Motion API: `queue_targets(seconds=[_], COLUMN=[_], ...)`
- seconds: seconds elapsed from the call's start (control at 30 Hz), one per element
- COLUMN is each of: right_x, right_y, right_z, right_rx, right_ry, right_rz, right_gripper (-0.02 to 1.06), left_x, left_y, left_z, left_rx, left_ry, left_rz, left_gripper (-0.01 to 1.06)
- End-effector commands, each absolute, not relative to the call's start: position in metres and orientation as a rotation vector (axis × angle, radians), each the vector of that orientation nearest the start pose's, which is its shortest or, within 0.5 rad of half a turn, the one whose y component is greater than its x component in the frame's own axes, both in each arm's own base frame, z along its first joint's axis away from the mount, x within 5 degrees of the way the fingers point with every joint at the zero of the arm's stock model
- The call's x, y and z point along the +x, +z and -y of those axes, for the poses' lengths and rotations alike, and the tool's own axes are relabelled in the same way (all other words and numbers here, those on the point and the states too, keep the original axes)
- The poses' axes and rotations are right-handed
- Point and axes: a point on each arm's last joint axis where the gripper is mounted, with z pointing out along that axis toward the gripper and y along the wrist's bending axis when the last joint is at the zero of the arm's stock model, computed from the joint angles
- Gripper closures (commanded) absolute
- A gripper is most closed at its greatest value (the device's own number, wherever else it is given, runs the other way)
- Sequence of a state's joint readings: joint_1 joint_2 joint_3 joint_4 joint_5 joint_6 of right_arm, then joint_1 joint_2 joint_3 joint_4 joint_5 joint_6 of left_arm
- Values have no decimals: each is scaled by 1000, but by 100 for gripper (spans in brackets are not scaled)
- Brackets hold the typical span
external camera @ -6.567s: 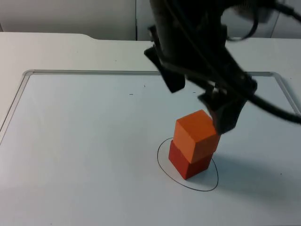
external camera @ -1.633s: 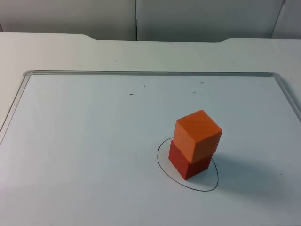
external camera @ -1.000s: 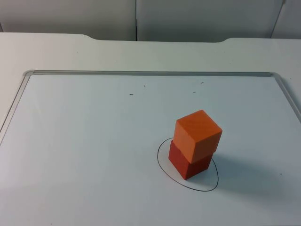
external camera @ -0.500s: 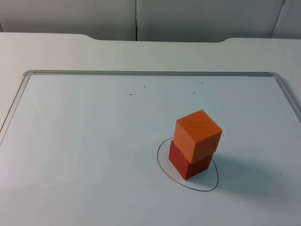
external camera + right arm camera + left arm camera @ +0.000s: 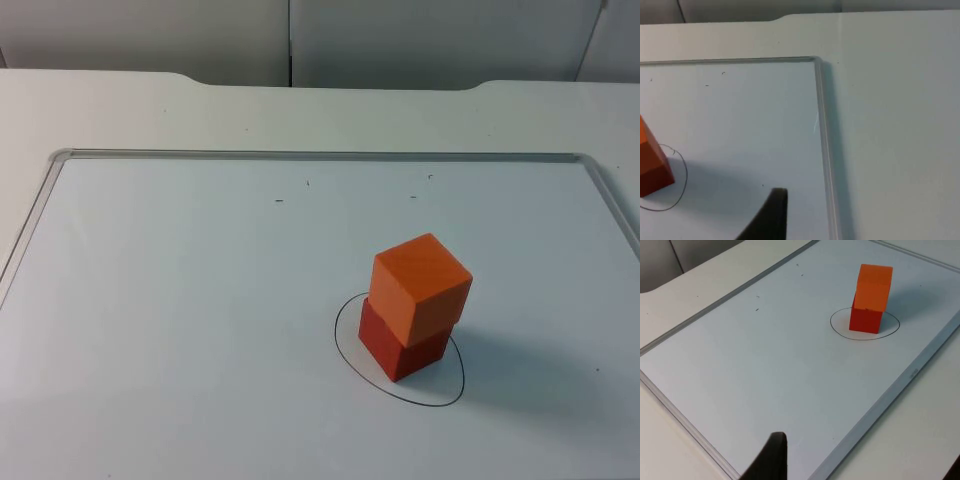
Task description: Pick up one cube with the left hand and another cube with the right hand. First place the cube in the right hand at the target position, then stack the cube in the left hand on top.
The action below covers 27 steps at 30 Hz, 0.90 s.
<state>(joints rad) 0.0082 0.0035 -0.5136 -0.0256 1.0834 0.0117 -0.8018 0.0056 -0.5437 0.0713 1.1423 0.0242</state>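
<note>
Since the earliest top frame the black arm above the stack has been withdrawn; the cubes are unmoved. An orange cube (image 5: 421, 284) is stacked, slightly twisted, on a red cube (image 5: 401, 350) inside the drawn oval (image 5: 350, 368) on the whiteboard (image 5: 180, 320). From the left wrist the stack's full height is seen, from the right wrist just part of it at the picture's left edge. Neither gripper's finger state can be told.
</note>
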Motion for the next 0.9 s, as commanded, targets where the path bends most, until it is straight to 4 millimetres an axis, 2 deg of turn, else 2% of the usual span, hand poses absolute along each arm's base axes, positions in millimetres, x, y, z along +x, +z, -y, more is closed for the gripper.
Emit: queue_targets(seconds=[0.0, 0.23, 0.5, 0.87], right_x=[-7, -7, -7, -7], right_y=[278, 278, 278, 278], right_z=[2, 2, 2, 2], right_rx=[16, 16, 16, 16], right_ry=[-27, -27, -27, -27], right_rz=[-2053, -2053, -2053, -2053], right_gripper=[0, 0, 0, 0], left_x=[-5, -6, -10, -12], left_y=[284, 284, 284, 284], left_z=[-14, -13, -11, -8], left_rx=[822, 750, 477, 207], left_ry=[-394, -350, -184, -22], left_rz=[-1920, -1944, -2015, -2055], left_gripper=[0, 0, 0, 0])
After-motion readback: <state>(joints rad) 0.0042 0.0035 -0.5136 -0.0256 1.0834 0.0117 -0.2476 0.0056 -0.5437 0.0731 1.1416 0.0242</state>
